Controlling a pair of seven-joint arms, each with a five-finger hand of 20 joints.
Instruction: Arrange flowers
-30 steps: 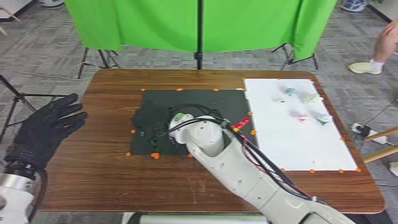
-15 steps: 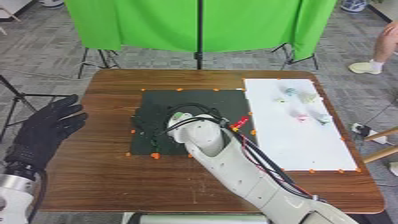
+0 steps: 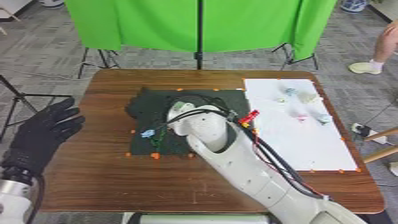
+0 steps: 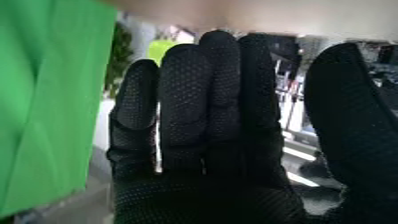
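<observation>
Fingers [image 4: 185, 100] straight, right wrist view

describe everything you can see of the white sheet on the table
The white sheet is a flat, plain rectangle, like paper or thin board, lying on the right part of the brown table, its long sides running away from the robot. Its left edge runs along the dark mat. Small orange marks dot its edges. Small pastel flowers in pink, blue and cream rest on its far half. Dark cables on the right arm hide part of its near left corner from view.
</observation>
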